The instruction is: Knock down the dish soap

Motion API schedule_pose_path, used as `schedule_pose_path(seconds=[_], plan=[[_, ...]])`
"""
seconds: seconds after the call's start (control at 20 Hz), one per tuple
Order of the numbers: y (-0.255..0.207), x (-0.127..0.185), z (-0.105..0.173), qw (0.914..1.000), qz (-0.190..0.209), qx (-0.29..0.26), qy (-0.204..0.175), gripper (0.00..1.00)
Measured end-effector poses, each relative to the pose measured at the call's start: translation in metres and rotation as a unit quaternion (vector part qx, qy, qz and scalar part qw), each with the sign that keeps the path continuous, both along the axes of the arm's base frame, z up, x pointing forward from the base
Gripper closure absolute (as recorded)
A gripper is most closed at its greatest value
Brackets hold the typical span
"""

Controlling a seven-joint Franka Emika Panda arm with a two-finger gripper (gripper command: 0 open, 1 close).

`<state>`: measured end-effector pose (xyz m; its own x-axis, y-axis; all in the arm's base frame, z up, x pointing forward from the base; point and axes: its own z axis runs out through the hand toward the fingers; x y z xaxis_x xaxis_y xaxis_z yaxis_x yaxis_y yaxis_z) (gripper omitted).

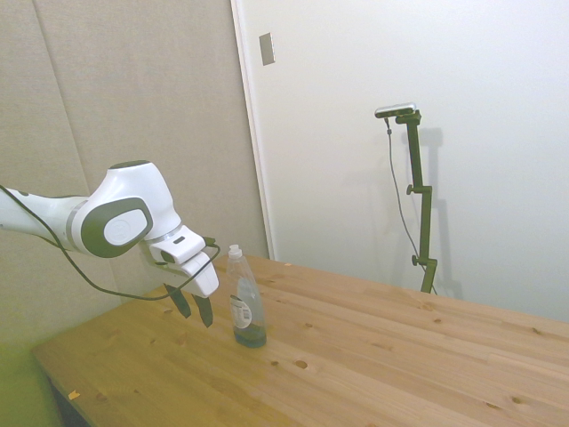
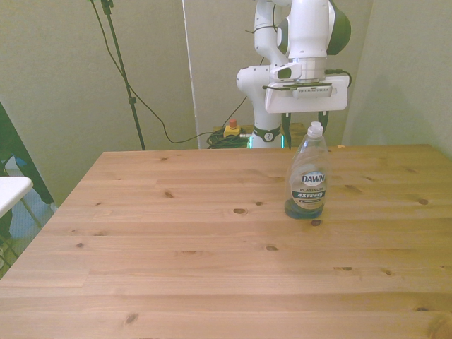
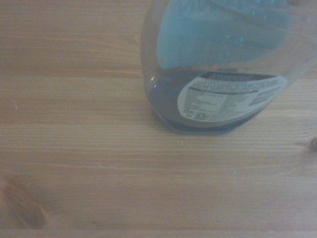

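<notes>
currently, dish soap point(image 1: 246, 301): upright on the bench point(image 1: 373, 356)
end effector point(image 1: 193, 310): fingers spread, empty, just beside the bottle, above the wood

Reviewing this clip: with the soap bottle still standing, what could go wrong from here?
1. The tool hangs behind the dish soap with its fingertips off the table; a push near the base might only slide the upright bottle.
2. In the front view the tool is partly hidden behind the cap, so alignment is hard to judge; an off-centre push could glance past.
3. Only a little liquid sits at the bottom, so a hard hit may send the light bottle rolling.
</notes>
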<state>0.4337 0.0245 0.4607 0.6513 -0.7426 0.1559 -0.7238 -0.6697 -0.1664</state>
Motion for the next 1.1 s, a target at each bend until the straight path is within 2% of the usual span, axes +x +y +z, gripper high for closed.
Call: schedule_pose_path(seconds=[0.7,1.1], plan=[[0.002,0.033,0.006,0.9986,-0.032,-0.021,-0.038,1.0],[0.008,0.068,0.018,0.9963,-0.049,-0.034,-0.062,1.0]])
